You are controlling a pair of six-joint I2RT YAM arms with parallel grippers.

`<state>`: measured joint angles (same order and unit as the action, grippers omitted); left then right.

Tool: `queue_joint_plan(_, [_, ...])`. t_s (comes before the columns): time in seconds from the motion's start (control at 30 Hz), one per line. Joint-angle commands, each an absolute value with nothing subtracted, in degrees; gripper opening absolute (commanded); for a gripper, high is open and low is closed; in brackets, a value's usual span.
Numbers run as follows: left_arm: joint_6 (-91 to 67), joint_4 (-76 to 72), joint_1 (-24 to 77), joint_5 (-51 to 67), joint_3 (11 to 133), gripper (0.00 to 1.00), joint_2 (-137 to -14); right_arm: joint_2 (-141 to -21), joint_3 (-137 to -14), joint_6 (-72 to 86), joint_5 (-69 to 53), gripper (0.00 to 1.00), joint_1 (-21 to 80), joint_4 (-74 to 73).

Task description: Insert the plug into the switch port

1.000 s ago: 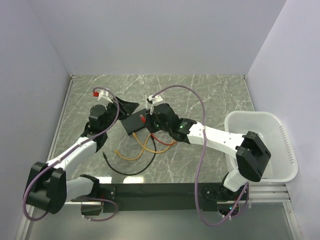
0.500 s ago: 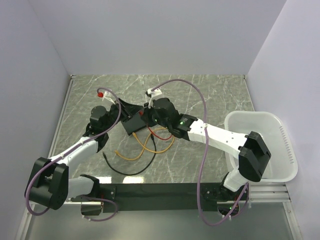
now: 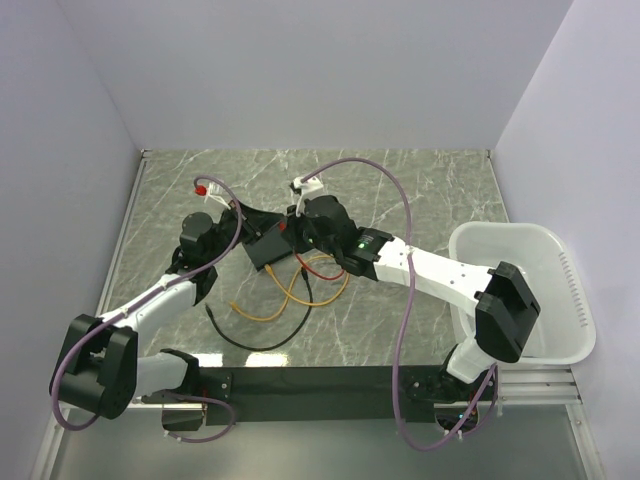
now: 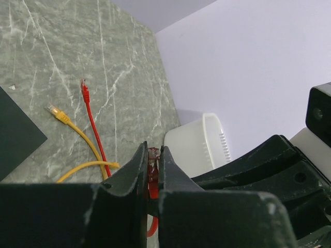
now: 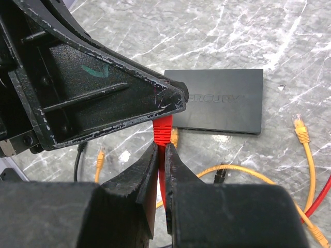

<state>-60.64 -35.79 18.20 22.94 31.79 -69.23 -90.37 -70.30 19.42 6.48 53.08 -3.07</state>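
The plug [image 5: 163, 127] is the red end of a red cable, held in the air just above the switch [image 5: 225, 101], a flat black box lying on the marble table. My right gripper [image 5: 161, 147] is shut on the red cable right behind the plug's boot. My left gripper [image 4: 151, 150] is shut on the plug's tip [image 4: 152, 164]; its fingers [image 5: 103, 88] reach in from the left in the right wrist view. From above, both grippers [image 3: 262, 218] [image 3: 290, 232] meet over the switch [image 3: 268, 250]. The switch's sockets are not visible.
Loose yellow cables [image 3: 290, 295] and a black cable [image 3: 250, 340] lie in front of the switch. The red cable's other end [image 4: 85, 93] and a yellow plug [image 4: 57, 114] rest on the table. A white bin [image 3: 520, 290] stands at the right edge.
The two grippers have come together above the switch. My left gripper, open before, has shut on the plug's tip while the right one kept its hold on the cable.
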Motion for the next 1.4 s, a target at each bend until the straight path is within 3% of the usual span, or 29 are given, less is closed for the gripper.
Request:
queue_joint_plan(0.0, [-60.6, -40.0, 18.2, 24.4, 31.3, 0.01, -70.0, -90.4, -73.2, 18.2, 8.9, 0.0, 52.6, -2.5])
queue_joint_plan(0.03, [-60.8, -40.3, 18.2, 24.6, 31.2, 0.0, -70.0, -90.5, -74.1, 18.2, 8.9, 0.0, 52.5, -2.8])
queue_joint_plan(0.07, [-60.8, -40.5, 18.2, 24.7, 31.2, 0.0, -70.1, -90.4, -74.5, 18.1, 9.8, 0.07, 52.1, -3.6])
queue_joint_plan(0.1, [-60.8, -40.6, 18.2, 24.8, 31.3, 0.01, -70.2, -90.4, -74.9, 18.1, 10.2, 0.16, 51.9, -4.0])
queue_joint_plan(0.13, [-60.8, -40.6, 18.2, 24.9, 31.4, 0.01, -70.3, -89.7, -74.9, 18.0, 10.1, 0.32, 51.5, -4.0])
queue_joint_plan(0.2, [-60.6, -40.6, 18.2, 24.9, 31.5, 0.01, -70.3, -88.1, -74.2, 18.0, 9.4, 0.44, 50.5, -3.4])
queue_joint_plan(0.23, [-60.6, -40.5, 18.2, 24.9, 31.5, 0.0, -70.3, -88.1, -73.8, 18.0, 8.5, 0.45, 50.1, -3.2])
queue_joint_plan(0.9, [-61.4, -43.3, 18.2, 25.9, 30.9, 0.0, -71.2, -90.4, -75.0, 19.6, 3.8, 0.3, 47.7, -2.0])
queue_joint_plan(1.37, [-61.3, -43.5, 18.2, 25.8, 31.0, 0.01, -73.1, -89.5, -73.4, 19.6, -1.4, 0.36, 48.1, -0.2])
